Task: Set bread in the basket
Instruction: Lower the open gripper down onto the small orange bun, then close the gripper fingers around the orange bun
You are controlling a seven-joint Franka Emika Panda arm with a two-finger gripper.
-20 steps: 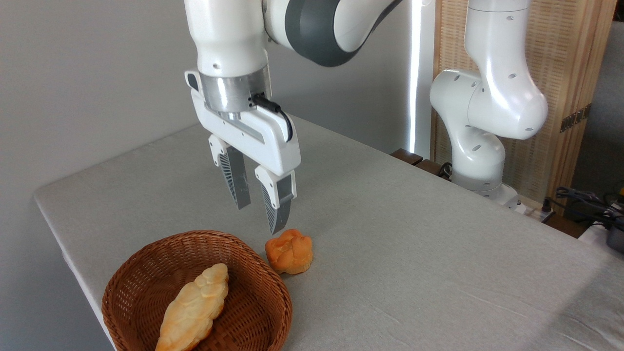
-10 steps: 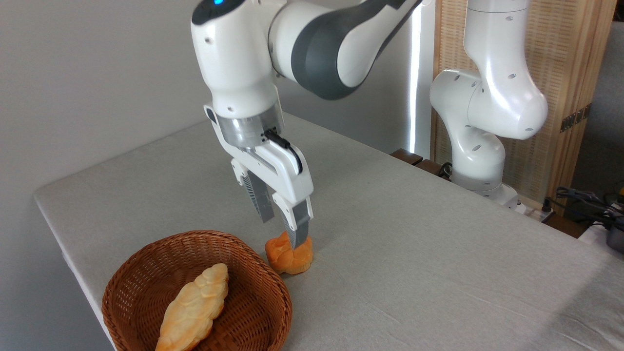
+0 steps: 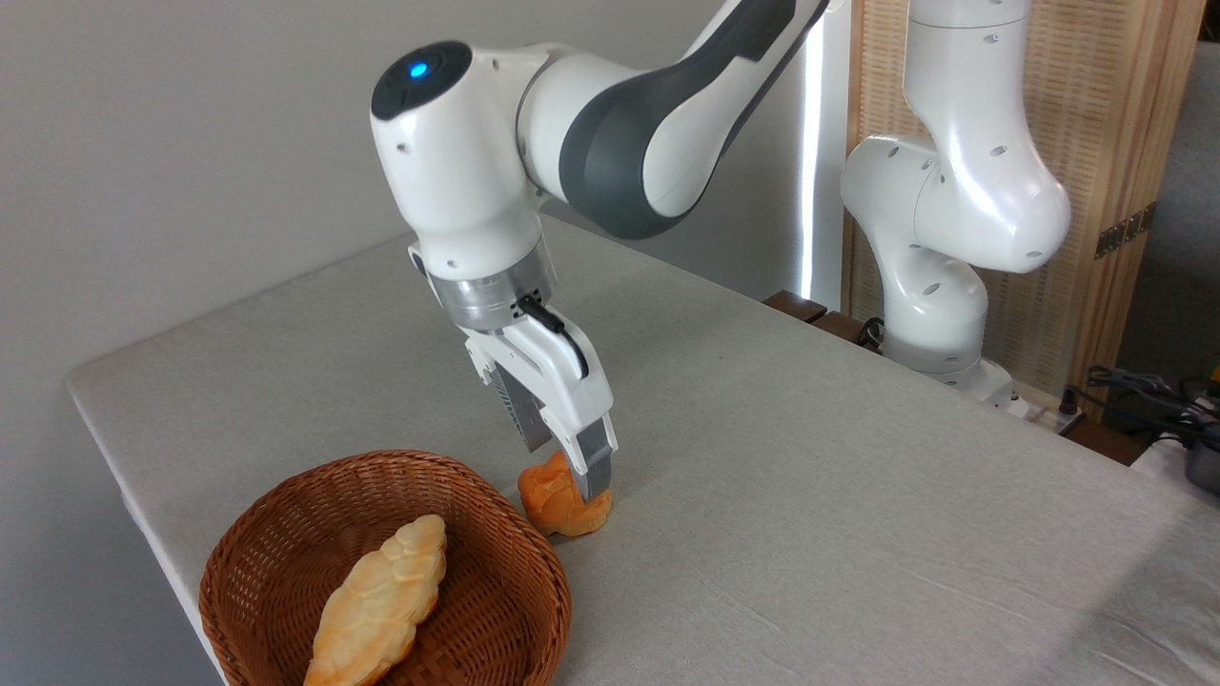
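The bread [image 3: 551, 507], a small orange-brown knotted bun, lies on the grey table just right of the basket [image 3: 419, 459], almost touching its rim. The basket is round, brown and woven, at the table's front left corner. My gripper [image 3: 569, 474] has come down over the bun and is open. Its near finger [image 3: 593, 462] stands in front of the bun's right side, and the far finger is behind it, so the bun sits between them. The bun's top is partly hidden by the near finger.
A pale braided loaf [image 3: 376, 605] lies inside the basket. The table's left edge [image 3: 105, 448] runs close to the basket. My arm's white base [image 3: 939, 295] stands at the back right, with cables [image 3: 1144, 391] beyond it.
The gripper has dropped from above the basket's far rim down and slightly right onto the bun, its fingers now on either side of it. Bun, basket and loaf have not moved.
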